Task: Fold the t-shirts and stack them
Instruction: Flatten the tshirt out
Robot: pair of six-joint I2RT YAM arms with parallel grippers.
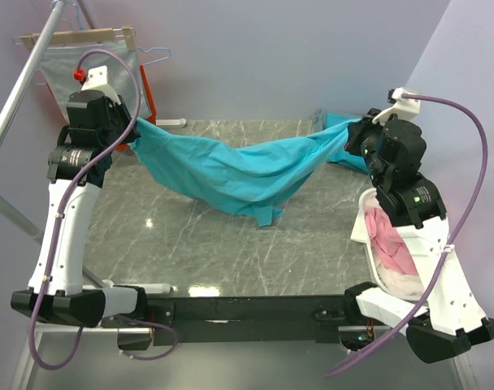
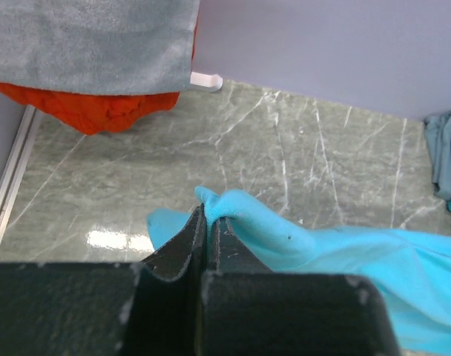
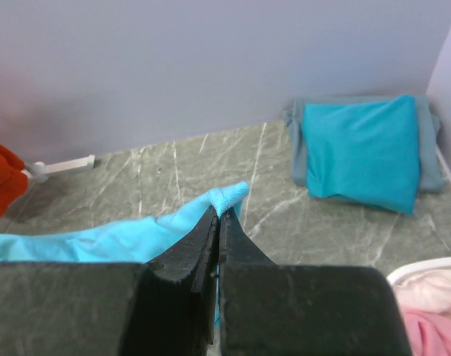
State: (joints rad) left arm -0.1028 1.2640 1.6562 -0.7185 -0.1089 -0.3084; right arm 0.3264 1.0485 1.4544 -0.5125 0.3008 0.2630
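A turquoise t-shirt hangs stretched between the two arms above the far half of the grey marble table, sagging in the middle, where its lowest fold dips towards the table's centre; whether that fold touches the marble cannot be told

The left gripper is raised near the far left corner, its jaws pressed together on a bunched edge of the shirt, with a small nub of cloth poking out past the fingertips. The right gripper is raised near the far right corner and pinches the opposite edge the same way, a ribbed bit of hem showing just beyond its tips

In the far right corner a folded turquoise t-shirt lies flat on top of a folded grey-blue garment, well apart from the hanging shirt

Beyond the far left corner a grey cloth hangs from a wooden hanger, with an orange-red garment behind and below it. At the right edge, beside the right arm, a white basket holds pink clothes
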